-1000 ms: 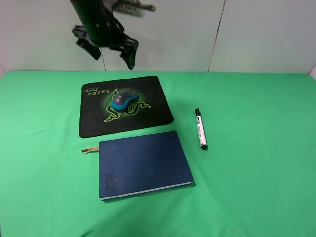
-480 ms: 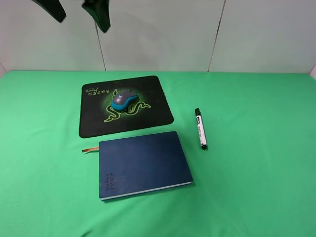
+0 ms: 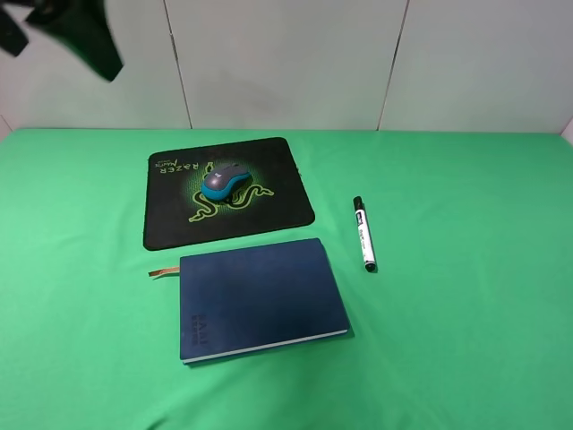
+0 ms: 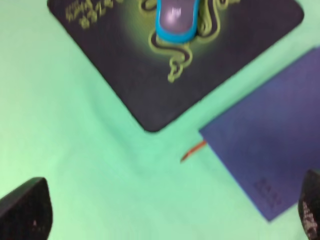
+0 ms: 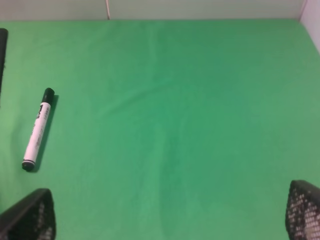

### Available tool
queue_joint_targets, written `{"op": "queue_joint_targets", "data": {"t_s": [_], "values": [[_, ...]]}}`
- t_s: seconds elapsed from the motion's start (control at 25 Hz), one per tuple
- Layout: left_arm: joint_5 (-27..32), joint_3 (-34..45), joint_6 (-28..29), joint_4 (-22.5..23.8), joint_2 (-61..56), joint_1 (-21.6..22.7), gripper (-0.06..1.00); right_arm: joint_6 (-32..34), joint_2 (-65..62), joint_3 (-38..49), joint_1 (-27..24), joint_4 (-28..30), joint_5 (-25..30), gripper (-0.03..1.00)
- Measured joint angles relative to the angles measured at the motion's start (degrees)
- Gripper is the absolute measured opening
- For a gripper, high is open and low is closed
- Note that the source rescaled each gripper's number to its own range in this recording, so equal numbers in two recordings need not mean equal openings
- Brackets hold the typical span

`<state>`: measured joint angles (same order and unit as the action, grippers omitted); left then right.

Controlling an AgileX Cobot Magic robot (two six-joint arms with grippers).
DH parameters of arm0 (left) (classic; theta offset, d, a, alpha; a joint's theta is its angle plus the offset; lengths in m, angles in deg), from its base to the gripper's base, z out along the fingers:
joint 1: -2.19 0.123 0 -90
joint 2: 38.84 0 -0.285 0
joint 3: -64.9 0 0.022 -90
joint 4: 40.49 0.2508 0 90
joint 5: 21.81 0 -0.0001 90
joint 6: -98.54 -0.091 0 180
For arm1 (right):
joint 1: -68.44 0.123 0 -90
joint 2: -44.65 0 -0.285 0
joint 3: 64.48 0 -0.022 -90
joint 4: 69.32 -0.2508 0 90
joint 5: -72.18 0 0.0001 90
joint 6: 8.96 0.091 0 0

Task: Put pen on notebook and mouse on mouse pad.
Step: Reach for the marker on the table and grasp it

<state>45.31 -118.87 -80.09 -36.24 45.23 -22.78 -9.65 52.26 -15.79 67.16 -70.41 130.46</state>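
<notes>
The grey and teal mouse point(image 3: 224, 182) point(image 4: 176, 20) rests on the black mouse pad point(image 3: 269, 170) point(image 4: 125, 75), over its green snake emblem. In front of the pad lies the closed navy notebook point(image 3: 260, 296) point(image 4: 270, 145), its tan ribbon point(image 3: 163, 271) poking out on the left. The white pen point(image 3: 363, 234) point(image 5: 37, 129) lies on the green cloth to the right of the notebook, apart from it, black cap toward the back. My left gripper point(image 3: 58, 40) point(image 4: 167, 220) hangs open and empty, high at the back left. My right gripper point(image 5: 167, 215) is open and empty over bare cloth right of the pen; the exterior view does not show it.
A green cloth point(image 3: 466, 313) covers the whole table, with a pale panelled wall point(image 3: 295, 63) behind it. A thin strip of the mouse pad's edge point(image 5: 2, 50) shows in the right wrist view.
My left arm has risen and swung left, from above the mouse pad's back edge to the upper left corner. The mouse, pad, notebook and pen have not moved.
</notes>
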Motion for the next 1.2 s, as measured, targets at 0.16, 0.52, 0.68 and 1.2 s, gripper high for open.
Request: {"op": "queue_joint_targets", "data": {"t_s": [0.16,0.52,0.68,1.2], "values": [[0.0,8.5,0.0,-0.5,-9.7,0.0,0.95,0.0,0.0,0.0,0.0,0.0,0.0,1.0],[0.1,26.4,0.0,-1.9,-35.9,0.0,0.98,0.0,0.0,0.0,0.0,0.0,0.0,1.0],[0.1,31.3,0.0,-2.4,-45.5,0.0,0.99,0.0,0.0,0.0,0.0,0.0,0.0,1.0],[-4.6,49.5,-0.1,-3.2,-63.0,19.1,1.0,0.0,0.0,0.0,0.0,0.0,0.0,1.0]]}}
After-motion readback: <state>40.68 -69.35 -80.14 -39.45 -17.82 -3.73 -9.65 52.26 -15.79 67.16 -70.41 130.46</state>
